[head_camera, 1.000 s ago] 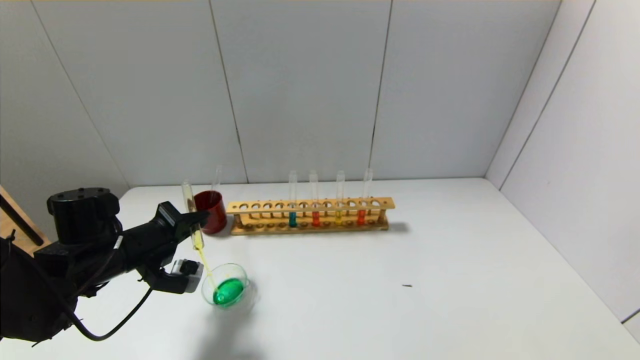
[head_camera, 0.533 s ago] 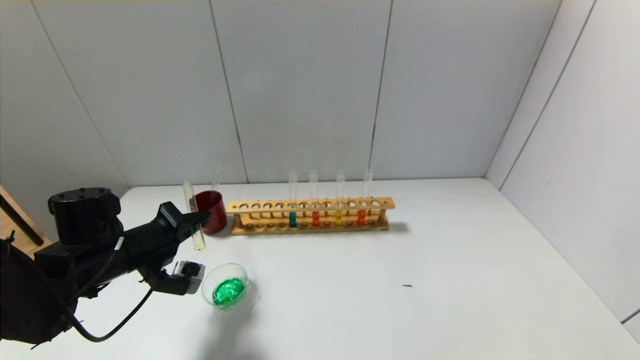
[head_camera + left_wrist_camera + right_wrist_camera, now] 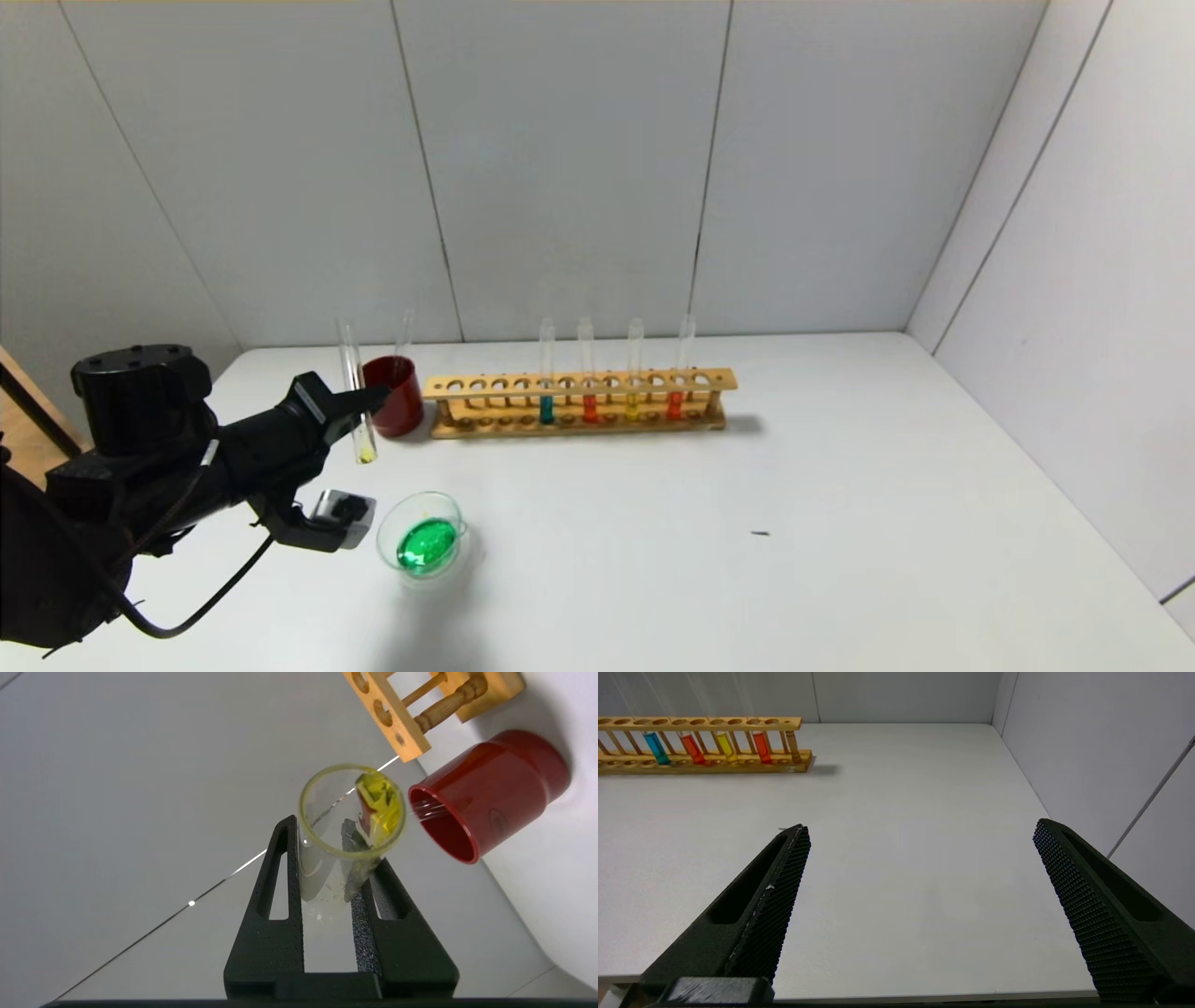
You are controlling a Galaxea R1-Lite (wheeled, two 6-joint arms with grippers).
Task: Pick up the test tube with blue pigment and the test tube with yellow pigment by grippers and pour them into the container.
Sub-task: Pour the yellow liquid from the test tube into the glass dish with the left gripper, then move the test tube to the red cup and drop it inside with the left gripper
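Observation:
My left gripper [image 3: 359,403] [image 3: 327,845] is shut on the test tube with yellow pigment [image 3: 355,392] [image 3: 379,807]. The tube stands nearly vertical with its open mouth at the lower end. Only a yellow remnant clings there. The tube hangs left of and behind the container [image 3: 425,541], a clear glass dish holding green liquid, and just in front of the red cup [image 3: 397,397] [image 3: 490,793]. A tube with blue pigment shows in the rack. My right gripper [image 3: 920,828] hovers open and empty over the table's near right part, out of the head view.
A clear empty tube [image 3: 406,329] leans in the red cup. The wooden rack [image 3: 579,383] [image 3: 705,721] behind holds teal, orange-red, yellow and orange-red tubes. A tiny dark speck [image 3: 760,534] lies on the white table [image 3: 794,579]. Walls close the back and right.
The yellow stream into the dish has stopped. My left gripper has raised the tube a little, and the tube now stands straighter.

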